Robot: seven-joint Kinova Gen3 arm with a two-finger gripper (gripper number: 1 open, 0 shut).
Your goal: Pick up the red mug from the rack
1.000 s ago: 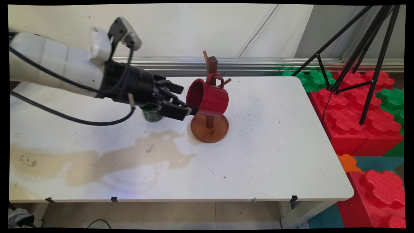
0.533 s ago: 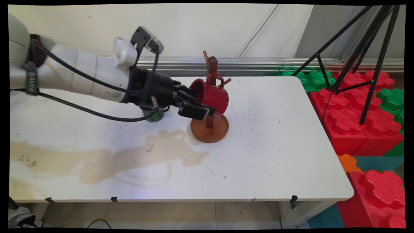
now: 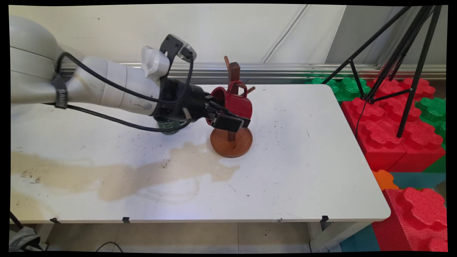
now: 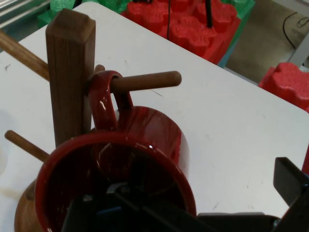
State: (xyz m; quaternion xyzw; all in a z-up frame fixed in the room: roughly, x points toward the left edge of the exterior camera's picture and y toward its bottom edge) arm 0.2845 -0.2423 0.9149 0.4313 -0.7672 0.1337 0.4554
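Red mug [image 3: 234, 104] (claw [image 3: 228, 119] finger inside) on wooden rack [image 3: 231, 137]

A white tabletop [image 3: 303, 171], scuffed with small dark specks, carries a broad tan shadow [image 3: 117, 175] running from its 9 o'clock edge toward the middle, and small black clips [image 3: 125, 219] sit along its 6 o'clock edge. Behind it, at 12 o'clock, stands a plain off-white wall [image 3: 221, 32] with a silver metal rail [image 3: 285, 71] along its foot. At 3 o'clock large red foam blocks [image 3: 385, 132] and green foam blocks [image 3: 344, 87] are stacked on the floor beside the tabletop, a black tripod [image 3: 410, 53] stands on them, and pale floor tiles [image 3: 214, 237] show below at 6 o'clock.
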